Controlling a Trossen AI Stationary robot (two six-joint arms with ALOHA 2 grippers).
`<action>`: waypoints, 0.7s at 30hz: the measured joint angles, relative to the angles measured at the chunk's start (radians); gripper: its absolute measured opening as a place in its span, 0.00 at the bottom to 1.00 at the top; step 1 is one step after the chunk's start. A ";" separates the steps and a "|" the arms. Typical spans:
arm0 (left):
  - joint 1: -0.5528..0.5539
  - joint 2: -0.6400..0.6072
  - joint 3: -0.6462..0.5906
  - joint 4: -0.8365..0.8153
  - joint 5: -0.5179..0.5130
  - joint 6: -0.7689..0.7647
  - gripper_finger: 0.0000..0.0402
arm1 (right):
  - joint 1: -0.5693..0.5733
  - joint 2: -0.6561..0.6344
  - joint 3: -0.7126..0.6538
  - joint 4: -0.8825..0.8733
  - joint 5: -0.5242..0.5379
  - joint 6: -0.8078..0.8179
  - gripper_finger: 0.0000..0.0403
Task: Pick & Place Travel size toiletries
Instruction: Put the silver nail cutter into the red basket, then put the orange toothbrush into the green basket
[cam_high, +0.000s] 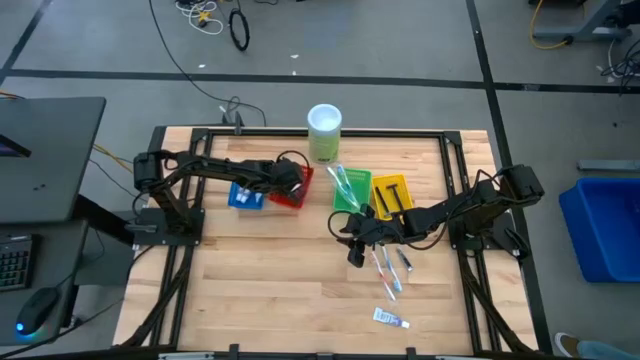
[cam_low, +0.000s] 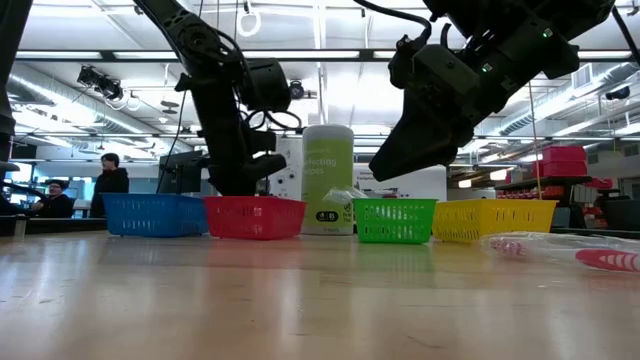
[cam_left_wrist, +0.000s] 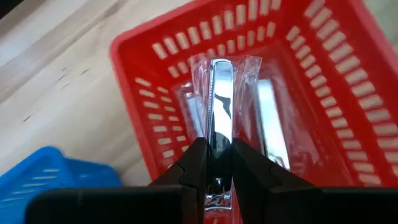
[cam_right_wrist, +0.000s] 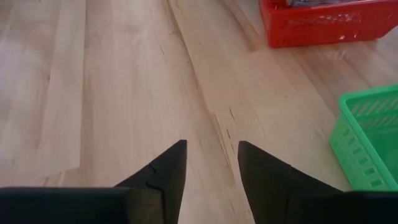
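Observation:
My left gripper (cam_left_wrist: 217, 163) is shut on a shiny, narrow metal toiletry (cam_left_wrist: 221, 99) in a clear wrapper, over the inside of the red tray (cam_left_wrist: 348, 93). In the high view this gripper (cam_high: 291, 180) hangs over the red tray (cam_high: 285, 200). Another wrapped metal piece (cam_left_wrist: 271, 121) lies on the tray floor. My right gripper (cam_right_wrist: 211, 155) stands open above bare table, left of the loose toothbrushes (cam_high: 391, 270); it also shows in the high view (cam_high: 352, 247). A white tube (cam_high: 390, 318) lies near the front edge. My left gripper pinches the near end of the metal toiletry (cam_left_wrist: 219, 155) between its two fingers, through the clear wrapper. The fingers slant down from above and lie along the piece. The piece sticks out past the fingertips, over the tray floor; whether its far end touches the tray, I cannot tell.
The blue tray (cam_high: 243, 196), red, green (cam_high: 350, 192) and yellow tray (cam_high: 392, 192) stand in a row at the back. A pale green cylinder (cam_high: 324, 132) with a white top stands behind them. Bare wood fills the near left of the table.

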 joint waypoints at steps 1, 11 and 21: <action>0.000 0.000 -0.001 -0.002 -0.007 -0.009 0.15 | 0.000 0.000 0.000 0.000 0.000 0.000 0.39; -0.001 0.000 0.000 0.065 0.059 0.031 0.25 | 0.000 0.000 0.000 0.000 0.000 0.000 0.42; -0.001 0.000 0.000 0.063 0.058 0.058 0.33 | 0.000 0.000 0.000 0.000 0.000 0.000 0.45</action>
